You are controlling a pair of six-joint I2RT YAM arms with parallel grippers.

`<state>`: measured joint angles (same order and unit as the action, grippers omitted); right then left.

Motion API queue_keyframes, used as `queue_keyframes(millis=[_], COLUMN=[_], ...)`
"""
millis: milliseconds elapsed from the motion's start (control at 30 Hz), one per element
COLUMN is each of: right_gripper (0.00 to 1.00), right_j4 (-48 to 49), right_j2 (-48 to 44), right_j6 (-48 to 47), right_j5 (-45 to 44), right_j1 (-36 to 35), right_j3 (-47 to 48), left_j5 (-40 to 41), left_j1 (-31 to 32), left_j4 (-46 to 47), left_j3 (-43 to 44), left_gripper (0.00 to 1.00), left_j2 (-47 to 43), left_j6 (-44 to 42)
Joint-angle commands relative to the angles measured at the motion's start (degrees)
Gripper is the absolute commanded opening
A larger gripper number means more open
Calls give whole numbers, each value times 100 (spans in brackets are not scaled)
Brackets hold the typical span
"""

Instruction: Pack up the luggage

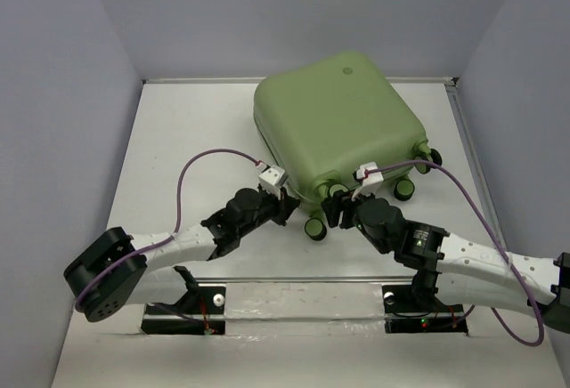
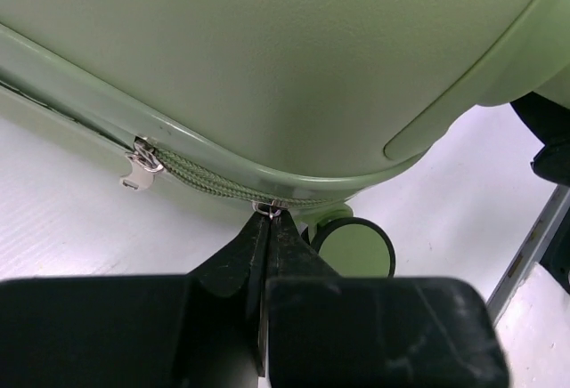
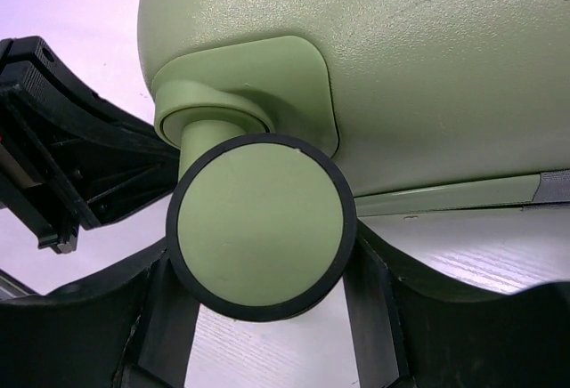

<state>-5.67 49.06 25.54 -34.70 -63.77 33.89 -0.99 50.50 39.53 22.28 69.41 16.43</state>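
Note:
The light-green luggage (image 1: 338, 121) lies flat and closed at the back middle of the white table. Its zipper seam runs across the left wrist view (image 2: 205, 181). My left gripper (image 1: 287, 203) is at the case's near-left corner, shut on a small metal zipper pull (image 2: 270, 210). A second zipper slider (image 2: 141, 161) hangs further left on the seam. My right gripper (image 1: 334, 210) is at the near edge, and its fingers (image 3: 367, 299) clasp a green-and-black wheel (image 3: 261, 228) from both sides. The black lining is hidden.
Other wheels (image 1: 405, 189) stick out on the case's near-right side, and one (image 1: 315, 226) is between the grippers. Purple cables (image 1: 191, 170) loop over both arms. Grey walls enclose the table (image 1: 178, 139) on three sides. A metal rail (image 1: 303, 295) runs along the near edge.

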Motion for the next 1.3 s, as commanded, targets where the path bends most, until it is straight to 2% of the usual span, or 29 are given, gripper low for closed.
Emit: queue_keyframes(millis=[0, 167, 333, 600, 733, 833, 900, 1000, 1033, 1100, 1133, 1167, 1200, 1267], right_gripper=[7, 7, 7, 7, 7, 7, 7, 7, 7, 7, 7, 8, 8, 19], right_j4=[506, 488, 313, 101, 49, 49, 49, 145, 189, 277, 286, 303, 312, 312], right_j2=[-203, -361, -625, -643, -582, -564, -520, -406, -310, -204, -125, -98, -98, -159], right_j6=[74, 65, 100, 109, 74, 74, 74, 30, 13, -49, -67, -101, -119, -172], right_j5=[-213, -230, -222, -248, -266, -222, -178, 6, 137, 261, 375, 428, 472, 665], right_j1=[66, 66, 66, 66, 66, 66, 66, 66, 66, 66, 66, 66, 66, 66], right_j3=[48, -58, -172, -128, -67, -32, 4, 56, 91, 161, 249, 293, 337, 469], left_j5=[844, 1513, 2647, 3220, 4007, 4046, 3783, 3511, 3283, 2880, 2755, 2632, 2509, 2184], left_j1=[12, 4, -93, -1041, -1209, -1350, -1385, -1368, -1359, -1315, -1306, -1297, -1297, -1297], left_j4=[372, -146, -648, -1175, -1587, -1720, -1712, -1720, -1720, -1747, -1782, -1973, -2114, -2596], left_j3=[382, 365, 338, 742, 1311, 1542, 1577, 1420, 1236, 955, 892, 866, 865, 1005], left_gripper=[6, 6, 6, 6, 6, 6, 6, 33, 54, 70, 94, 99, 99, 99], left_j2=[-32, -59, -120, 117, 125, 135, 47, -286, -722, -1582, -1910, -2488, -2493, -3386], left_j6=[-78, -43, 159, 590, 792, 845, 967, 1169, 1318, 1416, 1477, 1512, 1539, 1469])
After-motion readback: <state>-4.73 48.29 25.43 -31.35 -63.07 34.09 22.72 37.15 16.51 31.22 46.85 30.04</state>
